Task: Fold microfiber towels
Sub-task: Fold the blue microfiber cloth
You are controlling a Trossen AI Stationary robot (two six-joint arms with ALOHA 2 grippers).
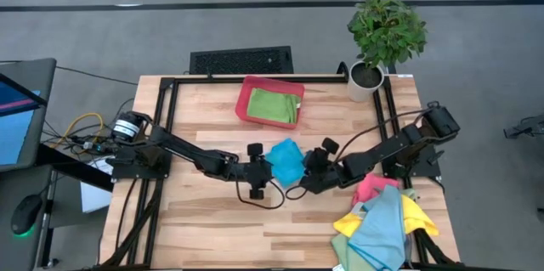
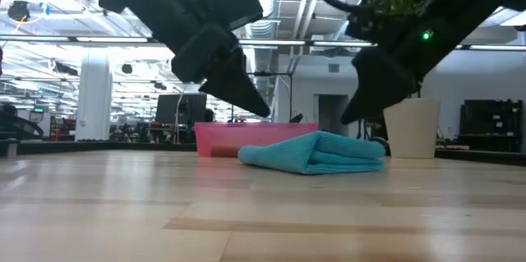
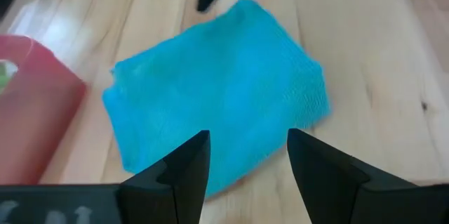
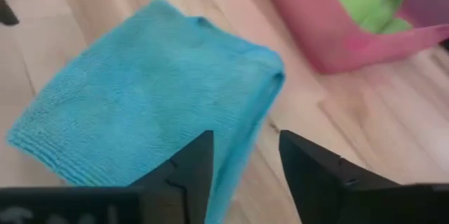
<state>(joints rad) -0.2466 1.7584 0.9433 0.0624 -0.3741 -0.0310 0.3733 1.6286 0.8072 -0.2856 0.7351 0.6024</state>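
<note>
Folded blue towel (image 1: 286, 161) lies on the table between both grippers. Left gripper (image 3: 244, 155) and right gripper (image 4: 242, 155) stand parted, holding nothing. Fold judged complete; next move likely calls for grasping it for the red tray (image 1: 246, 95).

1. A folded towel (image 1: 286, 161) lies mid-tabletop (image 1: 204, 220), between the left gripper (image 1: 262, 172) and right gripper (image 1: 313, 167).
2. Behind it sits a tray (image 1: 248, 104) holding another towel (image 1: 274, 105).
3. A towel pile (image 1: 381, 220) lies at the right front corner.
4. A plant (image 1: 374, 43) stands at the right rear corner.
</note>
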